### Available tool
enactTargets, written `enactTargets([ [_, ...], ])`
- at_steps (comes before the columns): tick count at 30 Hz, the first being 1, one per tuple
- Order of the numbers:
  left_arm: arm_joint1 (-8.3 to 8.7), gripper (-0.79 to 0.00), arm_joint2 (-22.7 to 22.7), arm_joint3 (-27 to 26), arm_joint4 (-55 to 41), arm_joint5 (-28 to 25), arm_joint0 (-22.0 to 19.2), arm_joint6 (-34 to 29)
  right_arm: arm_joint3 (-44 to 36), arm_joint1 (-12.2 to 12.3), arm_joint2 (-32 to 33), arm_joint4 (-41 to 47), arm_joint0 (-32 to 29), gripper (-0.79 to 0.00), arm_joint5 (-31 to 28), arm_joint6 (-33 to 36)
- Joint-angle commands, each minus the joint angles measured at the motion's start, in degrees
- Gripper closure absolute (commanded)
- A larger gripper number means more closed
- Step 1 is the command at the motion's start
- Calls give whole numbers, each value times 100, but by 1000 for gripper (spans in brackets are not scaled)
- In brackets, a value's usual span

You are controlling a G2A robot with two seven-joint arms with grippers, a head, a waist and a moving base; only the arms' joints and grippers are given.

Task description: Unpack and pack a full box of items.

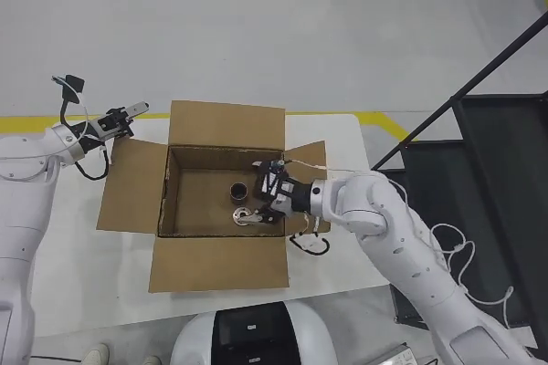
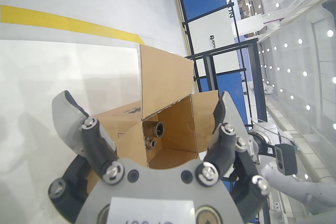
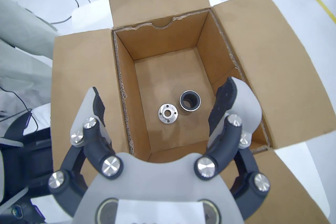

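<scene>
Right wrist view: right gripper (image 3: 162,89), jaws apart, hangs directly above flange (image 3: 168,113) and upright sleeve (image 3: 190,100) in box (image 3: 168,43); left gripper (image 2: 144,101), also apart, farther.

Matt corrugated cardboard box (image 3: 262,38) (edge torn rough); beneath the right claw (image 3: 162,85), a shiny metal flange (image 3: 168,113) and a duller dark bushing (image 3: 190,100).

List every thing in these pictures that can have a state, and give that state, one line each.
cardboard box: open, all four flaps unfolded
metal flange: lying flat on the box floor
dark sleeve: standing on end beside the flange, bore up
left pincer: open, empty, outside the box
right pincer: open, empty, above the box's inside
</scene>
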Motion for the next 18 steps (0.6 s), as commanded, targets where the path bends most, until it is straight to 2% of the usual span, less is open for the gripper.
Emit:
enactTargets([
  [1,0,-785,0,0,-3,0,0,0,-227,69,429,10,-403,-785,-19,-153],
  [7,0,-785,0,0,-3,0,0,0,-794,203,1223,183,-1238,-785,-31,-482],
  [18,0,-785,0,0,-3,0,0,0,-809,207,1237,182,-1259,-785,-47,-490],
])
